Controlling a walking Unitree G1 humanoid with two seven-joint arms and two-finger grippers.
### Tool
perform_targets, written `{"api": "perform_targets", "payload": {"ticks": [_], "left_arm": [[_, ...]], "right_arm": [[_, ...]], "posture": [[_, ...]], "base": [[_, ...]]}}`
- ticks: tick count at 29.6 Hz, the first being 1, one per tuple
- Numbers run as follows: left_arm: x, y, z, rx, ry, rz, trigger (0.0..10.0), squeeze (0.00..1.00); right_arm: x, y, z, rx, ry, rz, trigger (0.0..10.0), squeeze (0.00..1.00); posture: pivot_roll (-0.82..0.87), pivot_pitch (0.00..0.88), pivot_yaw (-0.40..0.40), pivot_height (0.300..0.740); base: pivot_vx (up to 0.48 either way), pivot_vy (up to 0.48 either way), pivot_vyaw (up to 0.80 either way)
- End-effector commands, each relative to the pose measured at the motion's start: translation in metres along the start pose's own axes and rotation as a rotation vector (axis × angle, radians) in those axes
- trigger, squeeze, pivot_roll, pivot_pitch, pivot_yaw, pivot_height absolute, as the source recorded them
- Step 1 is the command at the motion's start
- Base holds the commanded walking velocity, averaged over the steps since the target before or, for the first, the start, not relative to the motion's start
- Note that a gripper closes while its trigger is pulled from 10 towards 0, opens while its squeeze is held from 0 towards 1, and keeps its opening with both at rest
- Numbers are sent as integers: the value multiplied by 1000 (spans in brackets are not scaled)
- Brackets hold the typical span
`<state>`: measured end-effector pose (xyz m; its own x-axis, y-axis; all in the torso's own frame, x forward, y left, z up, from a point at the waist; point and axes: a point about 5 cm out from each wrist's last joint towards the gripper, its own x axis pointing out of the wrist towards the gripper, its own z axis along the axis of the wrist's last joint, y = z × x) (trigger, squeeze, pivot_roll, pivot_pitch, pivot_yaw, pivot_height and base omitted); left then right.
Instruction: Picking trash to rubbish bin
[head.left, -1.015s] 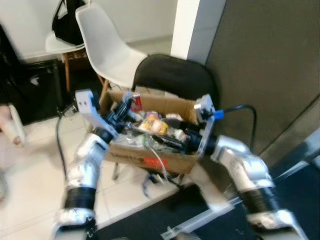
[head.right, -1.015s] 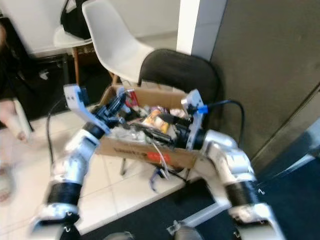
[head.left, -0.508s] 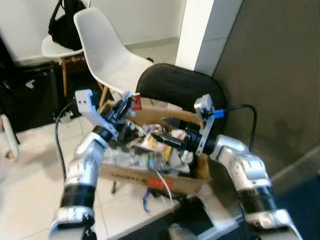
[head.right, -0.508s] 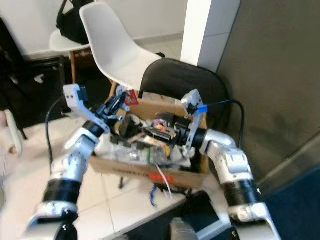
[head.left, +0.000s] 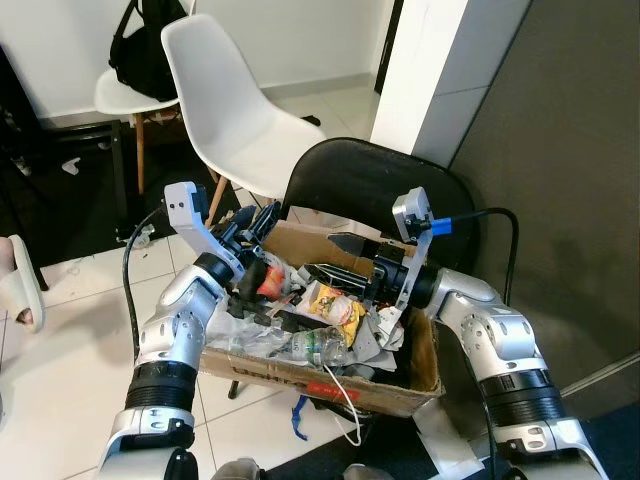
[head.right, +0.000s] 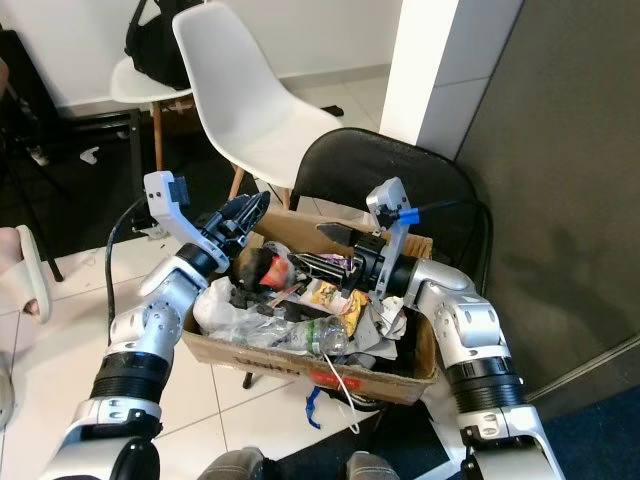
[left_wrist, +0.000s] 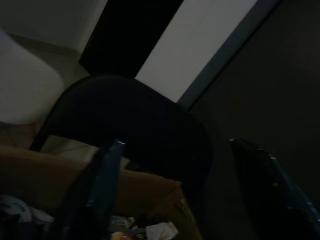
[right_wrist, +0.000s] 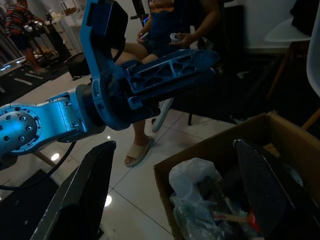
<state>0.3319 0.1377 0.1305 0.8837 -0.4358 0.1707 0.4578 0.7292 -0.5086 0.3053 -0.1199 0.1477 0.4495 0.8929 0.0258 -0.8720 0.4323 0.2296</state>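
The cardboard box (head.left: 400, 385) full of trash now sits lower and nearer to the robot than one second ago, in front of the black chair (head.left: 370, 190). The left gripper (head.left: 252, 222) and the right gripper (head.left: 340, 243) are both above the box, fingers apart, holding nothing. A plastic bottle (head.left: 318, 348) lies among the trash.

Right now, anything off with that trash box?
Yes. The cardboard box is not overfull, but a white cord spills over its front wall and a blue strip hangs beneath it. It sits tilted on the black chair, between both claws.
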Motion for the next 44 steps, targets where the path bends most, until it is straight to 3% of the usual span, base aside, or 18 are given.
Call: {"api": "perform_targets", "payload": {"ticks": [1, 2, 3, 4, 7, 13, 44], "left_arm": [[-1, 0, 0, -27, -8, 5, 10000, 1000], [0, 0, 2, -33, -20, 5, 10000, 580], [0, -1, 5, -35, -30, -1, 10000, 0], [0, -1, 5, -35, -30, -1, 10000, 0], [2, -21, 6, -21, -28, -138, 10000, 0], [7, -35, -9, 68, 66, -176, 10000, 0], [8, -36, -11, 112, 98, -168, 10000, 0]], "right_arm": [[-3, -2, 1, 5, -7, -12, 10000, 0], [-4, -2, 1, 5, -8, -12, 10000, 0], [-4, -2, 1, 5, -8, -12, 10000, 0], [-4, -2, 1, 5, -8, -12, 10000, 0], [-4, -2, 1, 7, -8, -12, 10000, 0], [-4, -2, 1, 9, -9, -12, 10000, 0], [-4, -3, 1, 15, -19, -15, 10000, 0]], "posture": [[-48, 0, -16, 740], [-48, 0, -17, 740], [-48, 0, -17, 740], [-48, 0, -17, 740], [-48, 0, -18, 740], [-51, 0, -19, 740], [-51, 0, -18, 740]], "base": [[0, 0, 0], [0, 0, 0], [0, 0, 0], [0, 0, 0], [0, 0, 0], [0, 0, 0], [-283, 0, 0]]}}
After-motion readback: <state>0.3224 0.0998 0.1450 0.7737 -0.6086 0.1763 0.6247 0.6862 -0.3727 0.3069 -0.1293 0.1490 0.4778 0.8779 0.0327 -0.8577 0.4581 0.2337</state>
